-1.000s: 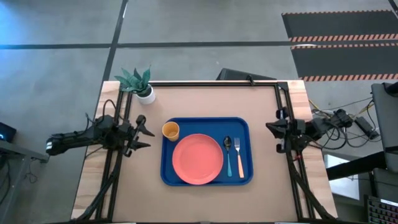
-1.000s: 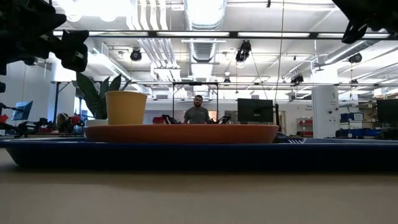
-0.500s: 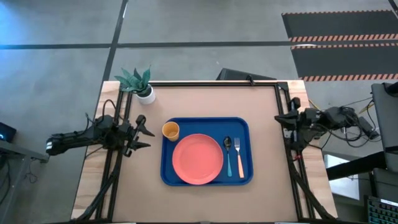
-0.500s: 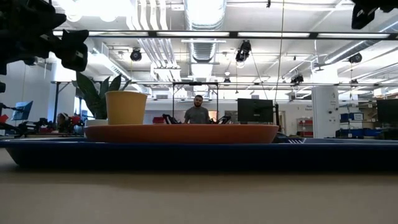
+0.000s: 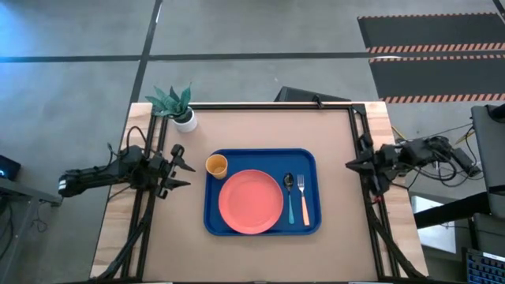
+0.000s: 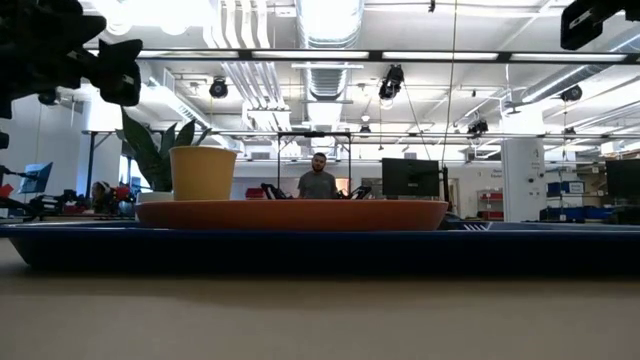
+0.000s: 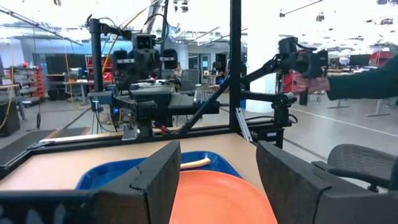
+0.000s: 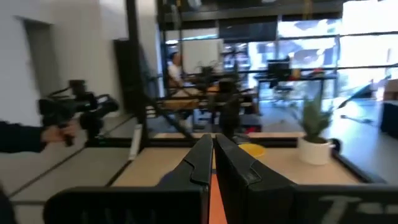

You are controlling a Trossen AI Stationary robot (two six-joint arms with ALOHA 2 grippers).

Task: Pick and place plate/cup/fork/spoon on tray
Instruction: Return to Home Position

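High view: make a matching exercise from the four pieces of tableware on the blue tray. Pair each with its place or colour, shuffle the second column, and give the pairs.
Column 1
1. cup
2. plate
3. spoon
4. fork

Column 2
A. light blue handle, lies between plate and fork
B. stands in the corner of the tray nearest the potted plant
C. coral-pink, the widest piece
D. orange-pink handle, lies beside the spoon on the side away from the plate

Pairs: 1-B, 2-C, 3-A, 4-D
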